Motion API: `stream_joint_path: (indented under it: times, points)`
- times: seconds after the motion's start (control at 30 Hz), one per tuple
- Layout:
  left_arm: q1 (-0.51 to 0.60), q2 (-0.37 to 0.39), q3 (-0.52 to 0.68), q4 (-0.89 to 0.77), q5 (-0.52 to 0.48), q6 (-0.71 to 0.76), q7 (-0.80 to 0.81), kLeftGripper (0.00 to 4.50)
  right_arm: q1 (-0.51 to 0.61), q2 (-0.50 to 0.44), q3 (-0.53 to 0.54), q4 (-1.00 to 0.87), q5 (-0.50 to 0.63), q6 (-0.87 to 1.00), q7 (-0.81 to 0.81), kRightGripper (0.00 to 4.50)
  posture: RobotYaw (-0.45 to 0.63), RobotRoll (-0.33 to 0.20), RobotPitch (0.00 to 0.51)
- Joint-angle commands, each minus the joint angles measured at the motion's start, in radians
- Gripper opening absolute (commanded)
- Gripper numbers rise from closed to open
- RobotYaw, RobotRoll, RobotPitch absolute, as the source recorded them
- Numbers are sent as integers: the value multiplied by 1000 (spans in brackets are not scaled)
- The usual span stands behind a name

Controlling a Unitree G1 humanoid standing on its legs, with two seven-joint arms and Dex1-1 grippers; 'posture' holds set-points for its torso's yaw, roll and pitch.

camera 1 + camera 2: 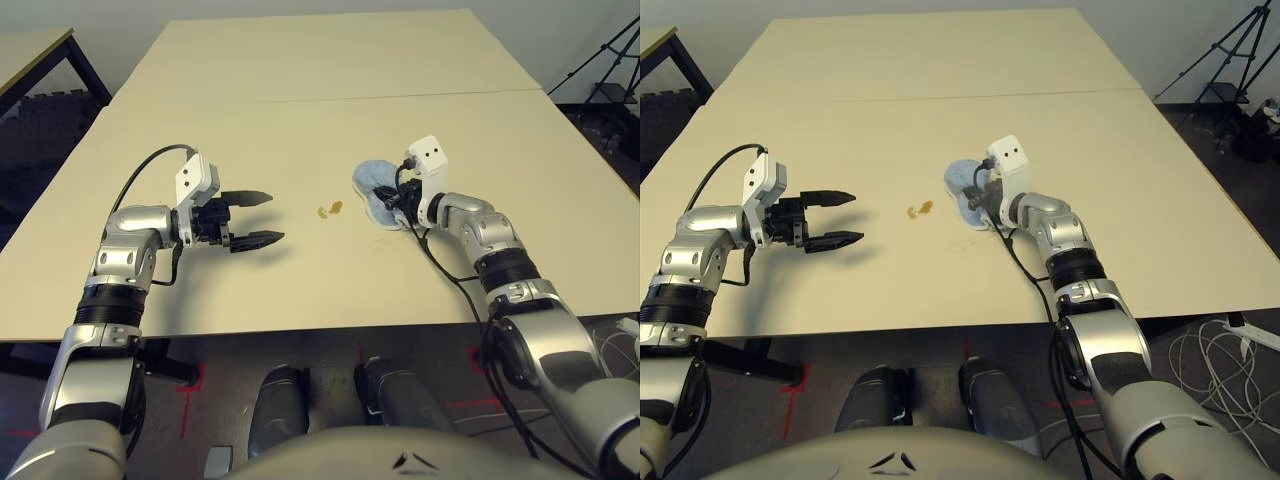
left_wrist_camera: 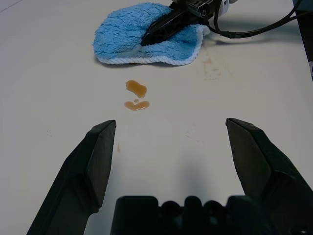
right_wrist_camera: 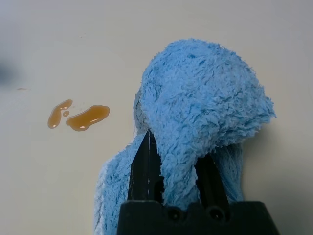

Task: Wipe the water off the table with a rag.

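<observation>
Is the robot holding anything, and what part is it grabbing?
The right end effector pinches a raised fold of the blue rag, which lies on the table. The left end effector is open, holding nothing.

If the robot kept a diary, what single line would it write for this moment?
right gripper: shut on rag, on table | water: amber blotches beside rag, unwiped | left gripper: open, empty, above table

Our left claw (image 1: 250,218) hovers over the table (image 1: 300,120) with its two black fingers spread wide, forearm bent inward. Our right claw (image 1: 392,200) reaches forward and low, fingers pinched closed on the rag (image 3: 205,107).
</observation>
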Motion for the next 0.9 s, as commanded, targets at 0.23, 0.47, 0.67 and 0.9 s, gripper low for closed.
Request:
stream_joint_path:
  times: [0.23, 0.47, 0.67, 0.9]
  points:
    - [10, 15, -1, 2, 7, 3, -11, 4500, -60, -164, -34, 201, -43, -67, -42, 74, -194, 0, 78]
    - [10, 23, 5, 10, 4, -1, -12, 4500, -104, -317, -73, 292, -45, -129, -50, 74, -192, 0, 79]
    - [24, 40, 16, 10, 1, -2, -13, 4500, -122, -385, -125, 258, 0, -111, -32, 74, -187, 0, 81]
    - [53, 70, 39, 3, -4, 4, -13, 4500, -73, -247, -122, -77, 121, 123, 16, 74, -173, 0, 85]
